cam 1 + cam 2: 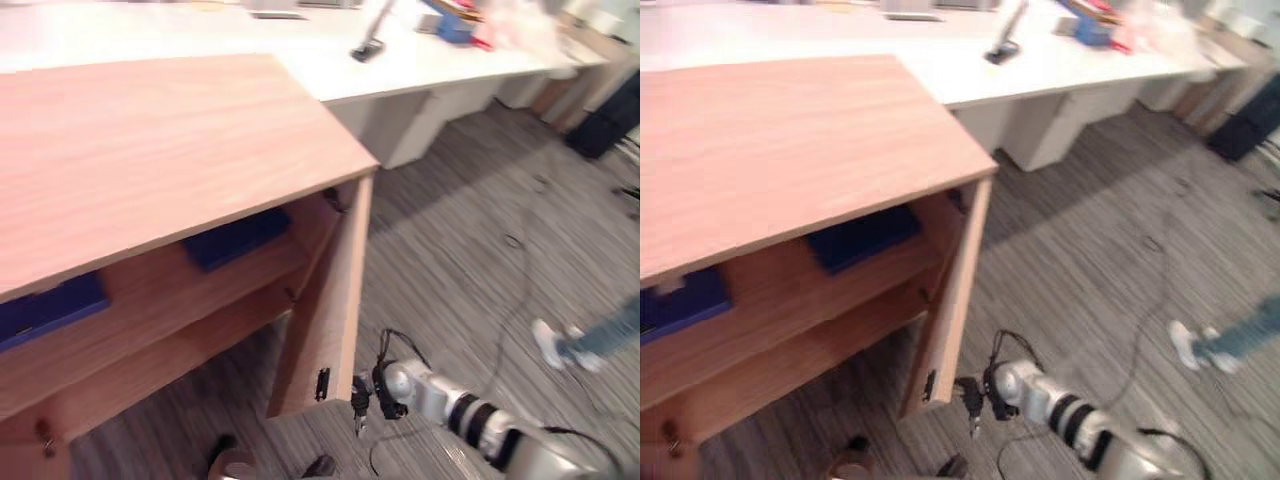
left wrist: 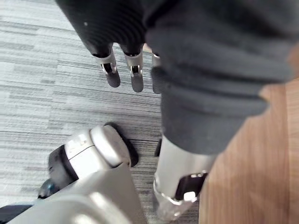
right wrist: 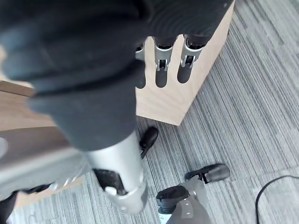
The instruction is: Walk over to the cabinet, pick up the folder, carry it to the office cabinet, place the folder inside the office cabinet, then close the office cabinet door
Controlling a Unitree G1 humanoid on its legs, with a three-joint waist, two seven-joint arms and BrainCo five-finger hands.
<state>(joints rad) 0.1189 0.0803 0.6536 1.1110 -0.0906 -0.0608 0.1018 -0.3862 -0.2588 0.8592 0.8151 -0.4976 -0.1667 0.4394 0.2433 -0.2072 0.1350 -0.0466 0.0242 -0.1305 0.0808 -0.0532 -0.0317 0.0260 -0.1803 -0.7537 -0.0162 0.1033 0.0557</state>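
A wooden office cabinet (image 1: 150, 140) stands before me with its door (image 1: 325, 320) swung open, seen edge-on. On its upper shelf lie two dark blue folders, one (image 1: 238, 238) near the door side and one (image 1: 45, 308) at the far left. My right hand (image 1: 360, 398) hangs low beside the door's bottom corner; its fingers (image 3: 161, 65) are straight and hold nothing, pointing at the door panel (image 3: 187, 79). My left hand (image 2: 111, 70) hangs over the carpet with straight, empty fingers, next to wooden cabinet panelling (image 2: 252, 177).
A long white desk (image 1: 400, 60) with small items runs behind the cabinet. Grey striped carpet (image 1: 460, 250) spreads to the right. A person's leg and white shoe (image 1: 560, 345) show at the right edge. A dark box (image 1: 605, 125) sits at the far right.
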